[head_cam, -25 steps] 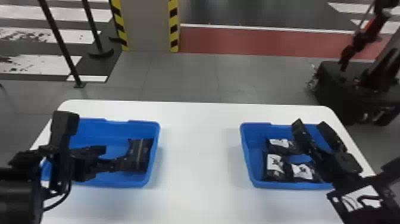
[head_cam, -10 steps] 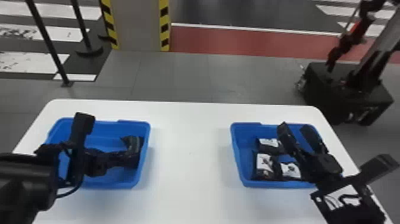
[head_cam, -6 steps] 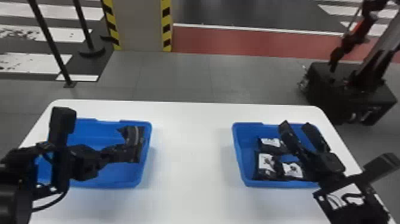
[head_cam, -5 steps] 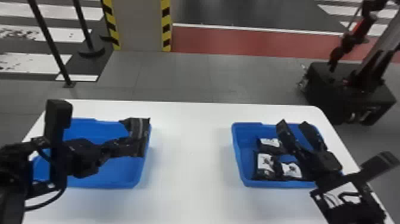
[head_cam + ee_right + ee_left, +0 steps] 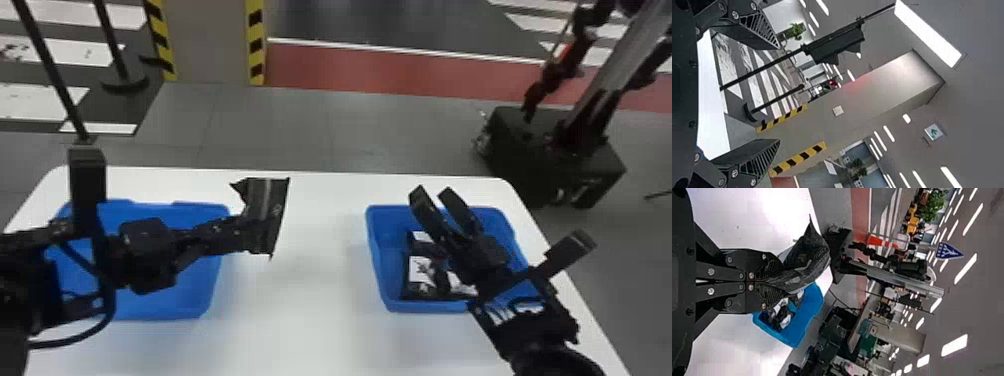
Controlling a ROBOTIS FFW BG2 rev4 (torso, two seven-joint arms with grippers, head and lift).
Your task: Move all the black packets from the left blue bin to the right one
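Note:
My left gripper (image 5: 245,232) is shut on a black packet (image 5: 265,215), held above the right rim of the left blue bin (image 5: 150,311). In the left wrist view the fingertips of the left gripper (image 5: 768,281) pinch one end of the black packet (image 5: 807,258). Inside the left bin, the part beside the arm shows bare blue floor. My right gripper (image 5: 446,192) is moving over the right blue bin (image 5: 377,260), which holds several black packets (image 5: 420,272) with white labels. In the right wrist view the right gripper (image 5: 778,94) stands open with nothing between its fingers.
Both bins stand on a white table (image 5: 310,320), with a bare strip of tabletop between them. The right arm covers part of the right bin. Beyond the table are a dark wheeled base (image 5: 555,160) and black posts (image 5: 50,70).
My left gripper has risen out of the left bin with the black packet and shifted right, to the bin's right rim. The right arm has shifted left over the right bin.

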